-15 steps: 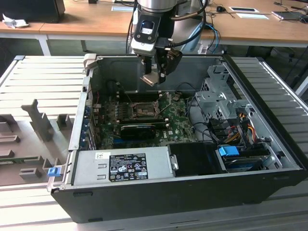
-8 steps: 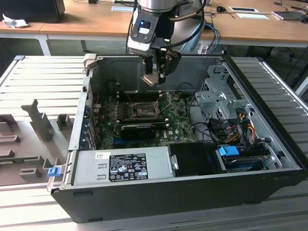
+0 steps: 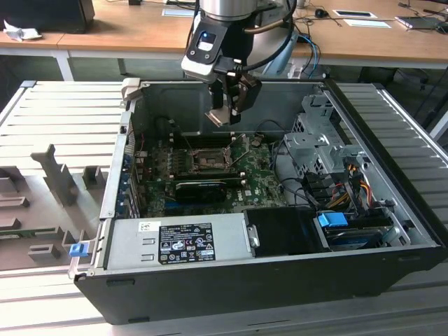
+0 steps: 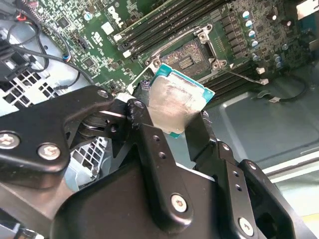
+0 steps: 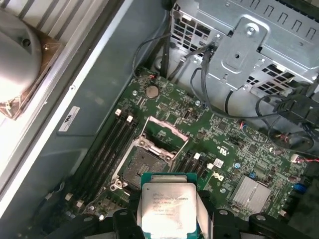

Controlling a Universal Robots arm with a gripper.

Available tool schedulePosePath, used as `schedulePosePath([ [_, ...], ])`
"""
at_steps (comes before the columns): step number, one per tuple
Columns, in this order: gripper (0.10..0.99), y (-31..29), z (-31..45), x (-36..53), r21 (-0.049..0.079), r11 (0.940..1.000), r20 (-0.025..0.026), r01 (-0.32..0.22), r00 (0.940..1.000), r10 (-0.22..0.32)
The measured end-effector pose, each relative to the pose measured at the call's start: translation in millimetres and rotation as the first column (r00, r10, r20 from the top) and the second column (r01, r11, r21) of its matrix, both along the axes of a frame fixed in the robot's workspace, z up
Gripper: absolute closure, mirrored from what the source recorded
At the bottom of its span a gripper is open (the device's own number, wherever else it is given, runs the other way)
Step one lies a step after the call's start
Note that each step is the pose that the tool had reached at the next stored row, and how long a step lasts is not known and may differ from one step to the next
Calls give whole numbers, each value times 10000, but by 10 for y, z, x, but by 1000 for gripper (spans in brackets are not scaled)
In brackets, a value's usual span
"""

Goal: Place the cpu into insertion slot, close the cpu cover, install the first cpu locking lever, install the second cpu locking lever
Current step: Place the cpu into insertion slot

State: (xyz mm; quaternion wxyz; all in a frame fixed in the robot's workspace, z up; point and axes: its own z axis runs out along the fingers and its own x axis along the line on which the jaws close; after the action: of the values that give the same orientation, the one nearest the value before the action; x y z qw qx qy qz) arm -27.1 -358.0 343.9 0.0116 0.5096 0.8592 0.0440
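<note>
While above slatted table [image 3: 63, 112], cpu [image 5: 168, 209] between fingers [image 4: 149, 147].

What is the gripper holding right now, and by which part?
The gripper holds the cpu, pinched by two opposite edges between its fingers, not yet in the insertion slot.

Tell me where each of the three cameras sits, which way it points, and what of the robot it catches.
Exterior view: off the arm, raised beside the open computer case, looking down into it; wrist and gripper hang over the motherboard.
First wrist view: on the arm, looking down past the cpu at the insertion slot; gripper parts flank the cpu.
Second wrist view: on the arm, behind the fingers, looking past them at the motherboard.
Shared: both wrist views show the cpu and the insertion slot.
</note>
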Motion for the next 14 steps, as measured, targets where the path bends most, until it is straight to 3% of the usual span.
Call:
schedulePosePath([
  [6,557,0,-34,0,-2,9977,-1,671,9977,-671],
  [11,557,0,-54,0,0,9923,-1,1237,9923,-1237],
  [14,557,0,-70,0,-2,9920,0,1264,9920,-1264],
])
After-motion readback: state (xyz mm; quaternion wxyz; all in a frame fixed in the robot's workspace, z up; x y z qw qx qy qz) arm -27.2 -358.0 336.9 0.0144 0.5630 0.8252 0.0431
